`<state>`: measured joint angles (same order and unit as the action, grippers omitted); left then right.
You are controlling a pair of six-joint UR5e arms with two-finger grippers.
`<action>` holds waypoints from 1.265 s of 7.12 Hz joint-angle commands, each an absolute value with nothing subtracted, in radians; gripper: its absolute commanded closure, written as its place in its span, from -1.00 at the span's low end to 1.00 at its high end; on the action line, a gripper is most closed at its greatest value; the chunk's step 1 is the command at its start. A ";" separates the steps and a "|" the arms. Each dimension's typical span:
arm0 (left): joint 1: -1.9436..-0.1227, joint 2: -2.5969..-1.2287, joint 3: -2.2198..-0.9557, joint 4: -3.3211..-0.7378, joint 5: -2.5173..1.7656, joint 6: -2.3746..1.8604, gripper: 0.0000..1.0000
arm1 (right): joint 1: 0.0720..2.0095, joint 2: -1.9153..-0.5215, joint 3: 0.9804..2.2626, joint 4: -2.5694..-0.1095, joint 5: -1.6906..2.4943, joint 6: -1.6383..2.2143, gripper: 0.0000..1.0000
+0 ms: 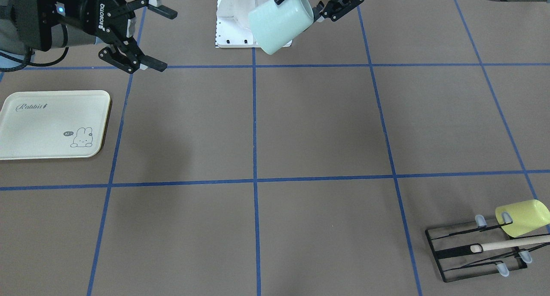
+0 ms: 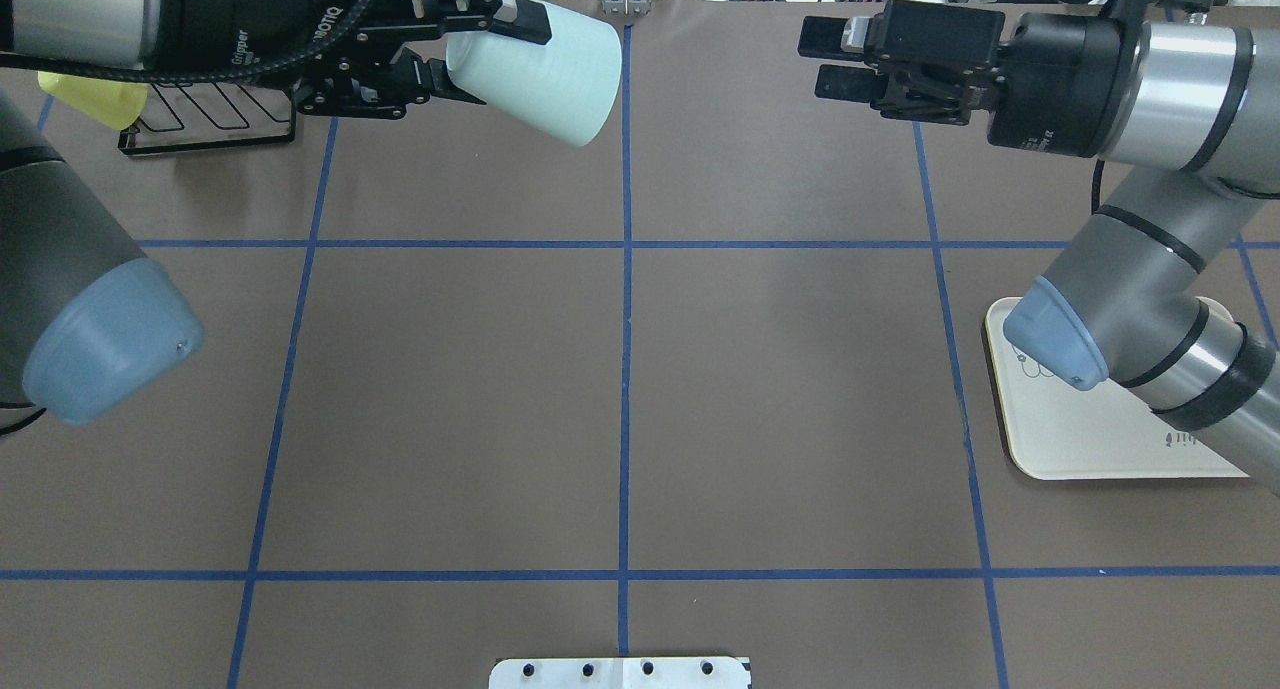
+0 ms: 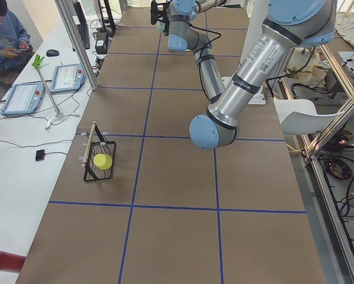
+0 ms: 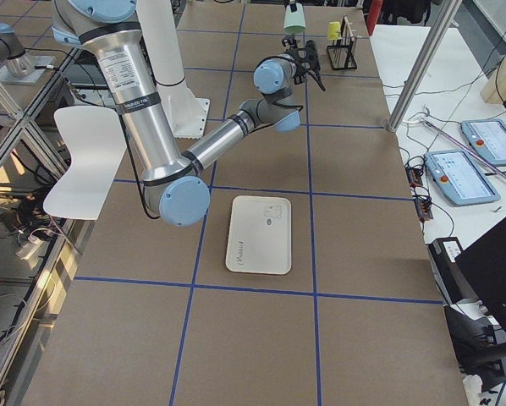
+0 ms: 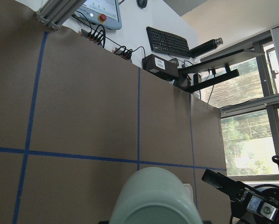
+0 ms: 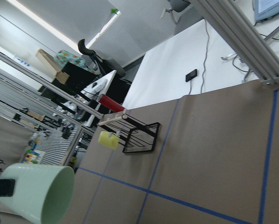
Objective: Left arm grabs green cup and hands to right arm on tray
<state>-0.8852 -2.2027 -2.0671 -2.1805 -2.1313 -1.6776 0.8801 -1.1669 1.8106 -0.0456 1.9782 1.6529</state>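
Observation:
My left gripper (image 2: 478, 54) is shut on the base end of the pale mint-green cup (image 2: 545, 74) and holds it tilted on its side, high above the table's middle line. The cup also shows in the front-facing view (image 1: 279, 25), with my left gripper (image 1: 303, 6) behind it. Its open mouth points toward my right gripper (image 2: 828, 59), which is open, empty and a clear gap away; that gripper also shows in the front-facing view (image 1: 162, 38). The cream "Rabbit" tray (image 1: 51, 124) lies flat and bare on the right arm's side, partly under the right arm in the overhead view (image 2: 1090, 444).
A black wire rack (image 1: 472, 253) with a wooden rod stands at the table's far corner on the left arm's side, and a yellow-green cup (image 1: 522, 216) hangs on it. The white robot base plate (image 1: 234, 25) sits at the robot's edge. Blue tape lines cross the brown table.

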 commanded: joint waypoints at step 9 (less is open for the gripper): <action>-0.798 -2.204 -2.066 -2.507 -2.168 -1.934 1.00 | 0.606 -1.115 1.867 0.275 1.628 1.976 -0.99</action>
<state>-0.8161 -2.2044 -2.0672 -2.5053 -2.1677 -1.9333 0.6146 -1.1145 1.8653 0.2749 1.6336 1.9759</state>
